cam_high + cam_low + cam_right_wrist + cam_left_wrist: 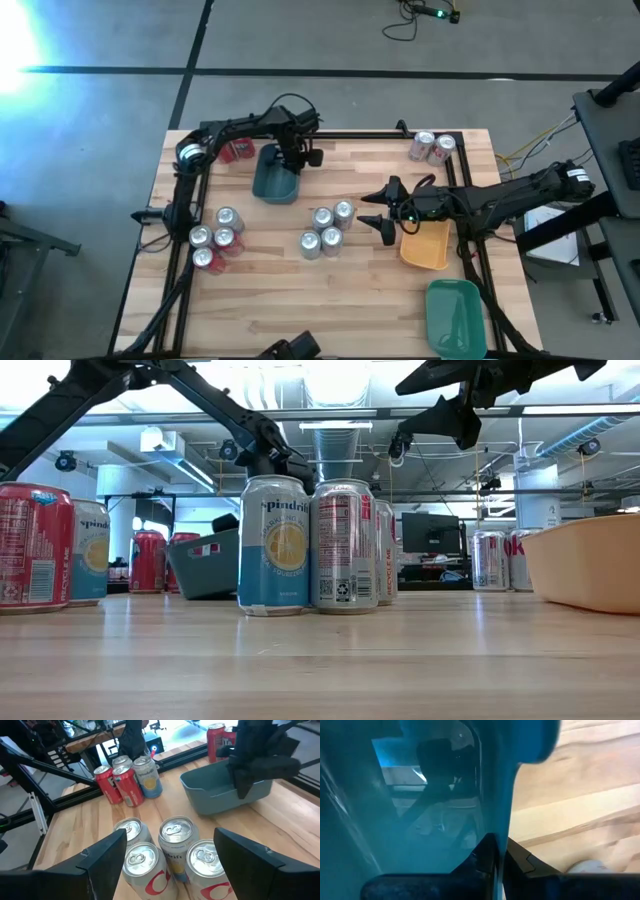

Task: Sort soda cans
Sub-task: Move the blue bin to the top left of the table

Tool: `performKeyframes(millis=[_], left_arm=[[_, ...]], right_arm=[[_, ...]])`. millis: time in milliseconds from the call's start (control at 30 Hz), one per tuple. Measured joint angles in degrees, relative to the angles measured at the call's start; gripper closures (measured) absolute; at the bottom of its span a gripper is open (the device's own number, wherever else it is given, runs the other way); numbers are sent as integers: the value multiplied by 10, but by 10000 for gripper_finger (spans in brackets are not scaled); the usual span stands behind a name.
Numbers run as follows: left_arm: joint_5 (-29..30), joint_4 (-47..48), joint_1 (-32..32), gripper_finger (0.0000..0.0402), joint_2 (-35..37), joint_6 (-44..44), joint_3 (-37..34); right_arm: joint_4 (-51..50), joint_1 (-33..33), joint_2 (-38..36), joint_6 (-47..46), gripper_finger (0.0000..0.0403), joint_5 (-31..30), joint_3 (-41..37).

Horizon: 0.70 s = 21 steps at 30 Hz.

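My right gripper [167, 857] hangs above the table with its two fingers spread wide apart and nothing between them. Directly below and just ahead of its fingertips stands the middle cluster of four soda cans [170, 855], upright and touching one another, silver tops up. Just behind this gripper, under my forearm, lies the orange tray [425, 245]. Farther ahead sits the teal tray [225, 790], and my left gripper [291, 160] is over its near rim with its fingers pinched together on the tray's wall, as the left wrist view shows. Off to one side beyond the middle cluster stands a second group of four cans [127, 782], red and pale. Farthest ahead, beyond the teal tray, stand red cans [220, 740] at the table's edge.
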<state>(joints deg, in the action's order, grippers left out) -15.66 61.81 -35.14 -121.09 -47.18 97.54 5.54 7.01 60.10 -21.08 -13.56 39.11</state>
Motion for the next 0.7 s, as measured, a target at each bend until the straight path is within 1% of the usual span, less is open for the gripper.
performKeyframes(millis=[100, 167, 400, 567, 633, 700], left_arm=[[-1, 1, -2, 400, -12, 7, 18], [-1, 1, -3, 391, -21, 7, 25], [1, 2, -8, 332, -33, 6, 30], [1, -3, -13, 296, -30, 14, 30], [-4, -2, -14, 283, -27, 24, 30], [-9, -3, -14, 270, -19, 48, 30]], right_arm=[[0, 0, 0, 0, 100, 0, 0], [-1, 0, -1, 0, 95, 0, 0], [-2, 0, -5, -14, 80, 0, 0], [-22, 13, -12, -8, 78, 0, 0], [-91, 24, -17, 4, 82, -1, 16], [-194, 40, -17, 20, 86, -3, 50]])
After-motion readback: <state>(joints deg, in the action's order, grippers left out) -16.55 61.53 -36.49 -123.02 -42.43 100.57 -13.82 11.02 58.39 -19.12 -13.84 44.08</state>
